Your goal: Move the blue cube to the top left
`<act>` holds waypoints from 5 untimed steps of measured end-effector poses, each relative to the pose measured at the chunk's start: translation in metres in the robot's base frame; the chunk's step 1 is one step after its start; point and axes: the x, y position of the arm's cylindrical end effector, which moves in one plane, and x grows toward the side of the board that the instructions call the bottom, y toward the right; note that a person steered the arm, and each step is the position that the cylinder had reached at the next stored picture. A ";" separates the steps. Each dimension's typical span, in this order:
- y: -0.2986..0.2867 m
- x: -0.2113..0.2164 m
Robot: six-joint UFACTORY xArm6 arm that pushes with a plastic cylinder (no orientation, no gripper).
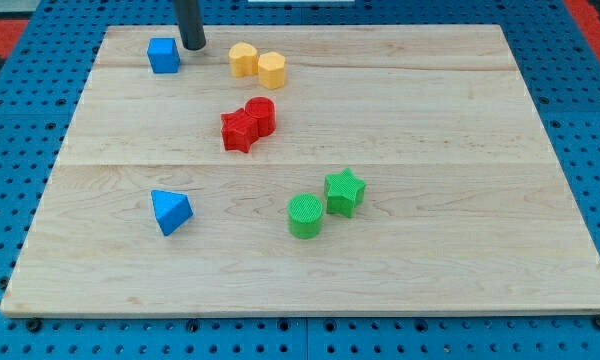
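Observation:
The blue cube (163,55) sits near the top left of the wooden board (430,200). My tip (193,46) rests on the board just to the right of the blue cube, a small gap apart. The dark rod rises out of the view's top.
Two yellow blocks (257,64) sit side by side to the right of my tip. A red star and red cylinder (248,122) touch near the board's middle. A blue triangular block (169,211) lies at the lower left. A green cylinder (305,216) and green star (344,192) sit lower centre.

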 end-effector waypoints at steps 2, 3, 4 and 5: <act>-0.027 0.002; -0.053 0.006; -0.038 0.010; 0.025 0.019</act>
